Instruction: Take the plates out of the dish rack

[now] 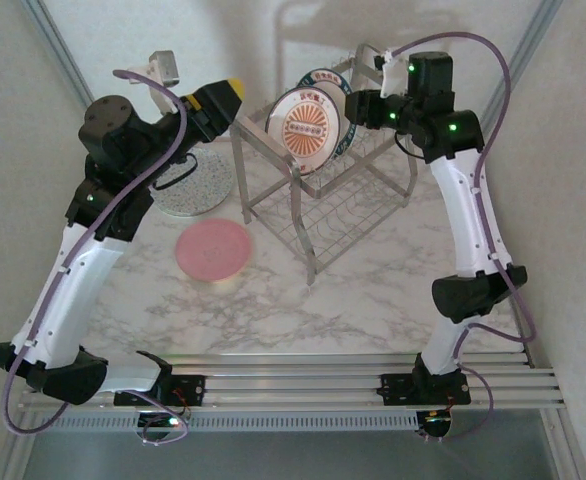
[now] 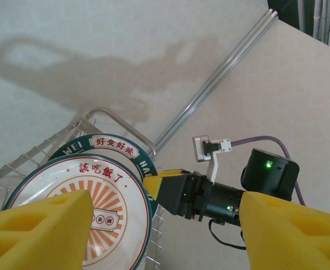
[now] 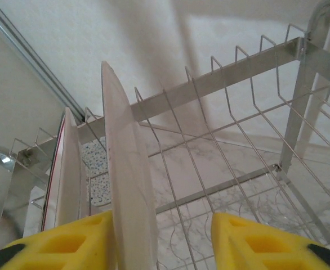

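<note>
The silver wire dish rack (image 1: 311, 232) stands mid-table with two sunburst plates upright in its upper tier, a front one (image 1: 308, 125) and a rear one (image 1: 323, 76). My right gripper (image 1: 356, 106) reaches in from the right. In the right wrist view the rear plate (image 3: 125, 157) runs edge-on between the yellow fingers of this gripper (image 3: 162, 242), against the left finger and well apart from the right one. The front plate (image 3: 69, 169) stands beyond the left finger. My left gripper (image 1: 233, 95) hovers open at the rack's left and holds nothing (image 2: 165, 236).
A pink plate (image 1: 213, 248) lies flat on the marble table in front of the rack. A speckled plate (image 1: 193, 185) lies to the rack's left, under the left arm. White walls close in behind and at both sides.
</note>
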You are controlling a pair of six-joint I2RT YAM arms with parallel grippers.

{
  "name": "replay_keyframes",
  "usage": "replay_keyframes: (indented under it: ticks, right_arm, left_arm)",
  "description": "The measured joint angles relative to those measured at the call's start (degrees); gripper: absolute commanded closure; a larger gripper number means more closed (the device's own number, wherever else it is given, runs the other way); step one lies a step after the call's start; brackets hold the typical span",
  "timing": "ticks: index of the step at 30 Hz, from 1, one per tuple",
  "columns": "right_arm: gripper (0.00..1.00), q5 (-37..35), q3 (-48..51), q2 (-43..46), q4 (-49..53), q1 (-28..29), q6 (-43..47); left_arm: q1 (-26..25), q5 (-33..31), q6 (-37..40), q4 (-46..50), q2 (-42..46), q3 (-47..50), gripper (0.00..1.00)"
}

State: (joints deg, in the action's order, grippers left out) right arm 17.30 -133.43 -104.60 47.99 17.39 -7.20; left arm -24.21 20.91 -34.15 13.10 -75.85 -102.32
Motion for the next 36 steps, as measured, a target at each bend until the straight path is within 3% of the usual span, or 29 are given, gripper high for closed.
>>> replay_keyframes:
  ticks: [17, 27, 36]
  right_arm:
    - [0.67, 4.0, -2.7, -3.8, 0.9, 0.0, 0.2]
    - [0.84, 5.7, -2.8, -4.1, 0.9, 0.3, 0.4]
    - [0.96, 2.8, -3.5, -4.4, 1.2, 0.2, 1.9]
  left_arm:
    - [-1.6, -2.6, 2.7, 2.2, -1.4, -1.4, 0.3]
    - [-1.6, -2.6, 2.7, 2.2, -1.4, -1.4, 0.3]
    - [-1.6, -2.6, 2.7, 2.2, -1.4, -1.4, 0.3]
